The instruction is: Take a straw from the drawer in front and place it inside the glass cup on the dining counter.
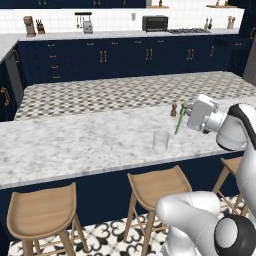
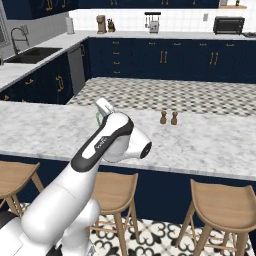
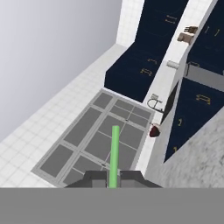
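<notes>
Left base view: past tan stools (image 1: 155, 186), gripper (image 1: 186, 116) clamped on straw (image 1: 180, 119), above and right of glass cup (image 1: 161, 141) on dining counter (image 1: 75, 140).

Right base view: shakers (image 2: 169, 118) beyond arm.

Hand view: fingers (image 3: 97, 178) shut around straw (image 3: 114, 153). Tilted straw could catch cup rim, tipping it or missing.

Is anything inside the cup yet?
The cup looks empty on the counter. The straw is clamped in the gripper, up and right of it. The arm hides the cup in the right base view.
</notes>
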Robot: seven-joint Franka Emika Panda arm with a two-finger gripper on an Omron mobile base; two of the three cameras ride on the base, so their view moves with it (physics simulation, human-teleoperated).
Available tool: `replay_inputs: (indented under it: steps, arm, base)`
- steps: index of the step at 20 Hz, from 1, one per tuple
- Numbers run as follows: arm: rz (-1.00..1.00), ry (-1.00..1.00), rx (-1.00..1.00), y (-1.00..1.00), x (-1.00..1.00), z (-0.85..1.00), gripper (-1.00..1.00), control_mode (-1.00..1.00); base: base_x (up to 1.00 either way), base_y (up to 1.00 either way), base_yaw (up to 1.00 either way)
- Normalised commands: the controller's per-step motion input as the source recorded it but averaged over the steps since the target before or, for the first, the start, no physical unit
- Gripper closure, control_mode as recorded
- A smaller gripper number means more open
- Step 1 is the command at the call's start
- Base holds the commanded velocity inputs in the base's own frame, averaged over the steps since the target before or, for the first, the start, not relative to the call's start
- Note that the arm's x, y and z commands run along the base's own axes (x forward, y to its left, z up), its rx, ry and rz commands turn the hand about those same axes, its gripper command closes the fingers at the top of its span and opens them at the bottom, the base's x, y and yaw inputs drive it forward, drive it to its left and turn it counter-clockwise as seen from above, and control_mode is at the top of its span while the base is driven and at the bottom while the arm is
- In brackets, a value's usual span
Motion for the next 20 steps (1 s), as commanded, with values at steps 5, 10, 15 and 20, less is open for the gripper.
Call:
replay_inputs:
  steps: [5,10,15,20]
  arm:
    - [0.00,0.01,0.00,0.00,0.02,-0.06,1.00,-1.00]
    - [0.00,0.00,0.00,0.00,0.00,0.00,1.00,-1.00]
    - [-0.02,0.00,0.00,-0.07,0.01,-0.05,1.00,-1.00]
    - [-0.12,0.00,0.01,-0.23,0.00,-0.01,1.00,-1.00]
  base:
    - [0.00,0.00,0.00]
    - [0.00,0.00,0.00]
    - [0.00,0.00,0.00]
    - [0.00,0.00,0.00]
